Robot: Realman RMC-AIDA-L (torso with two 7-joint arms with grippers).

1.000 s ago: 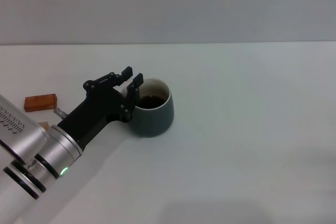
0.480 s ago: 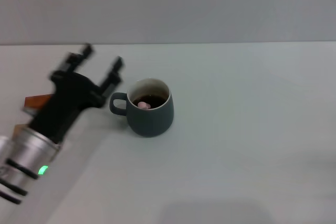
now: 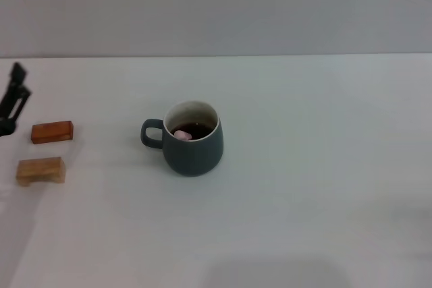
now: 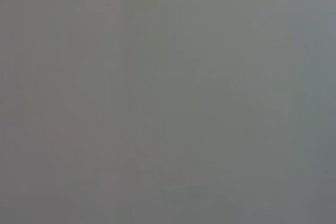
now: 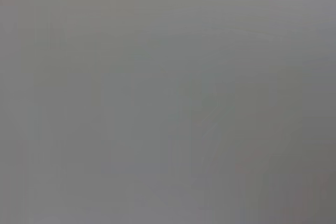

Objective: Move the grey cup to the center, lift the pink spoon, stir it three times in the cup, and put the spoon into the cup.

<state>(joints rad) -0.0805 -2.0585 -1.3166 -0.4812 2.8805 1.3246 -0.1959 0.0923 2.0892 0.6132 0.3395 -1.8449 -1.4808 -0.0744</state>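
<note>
Grey cup [image 3: 194, 148] holding dark liquid, pink spoon [image 3: 182, 135] inside

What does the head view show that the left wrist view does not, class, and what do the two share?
Only the head view shows things: the grey cup standing on the white table, handle toward the robot's left, with the pink spoon resting in its dark drink. A reddish-brown block and a light tan block lie well to the cup's left. The left gripper sits at the left edge, holding nothing. The left wrist view shows a flat grey blank, with no object to make out. Both share one gap: the right gripper appears in neither.
</note>
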